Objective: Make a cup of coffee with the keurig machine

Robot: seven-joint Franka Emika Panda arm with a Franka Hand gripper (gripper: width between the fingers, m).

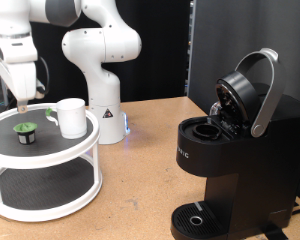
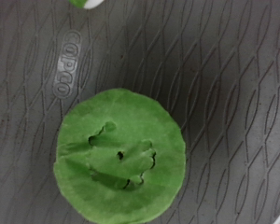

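Observation:
The small dark coffee pod with a green top [image 1: 26, 131] stands on the top shelf of a white two-tier round stand [image 1: 60, 155]. The gripper [image 1: 23, 103] hangs right above the pod; its fingers do not show in the wrist view, which is filled by the pod's green lid [image 2: 121, 154] on the dark ribbed mat. The white cup [image 1: 71, 117] with a greenish handle stands on the same shelf, to the exterior view's right of the pod. The black keurig machine [image 1: 225, 165] stands at the exterior view's right with its silver-grey lid handle [image 1: 265, 95] raised and the pod chamber open.
The white robot arm base [image 1: 102, 75] stands behind the stand. The machine's round drip tray [image 1: 197, 218] is at the bottom. Bare wooden table lies between stand and machine. A dark curtain hangs at the back.

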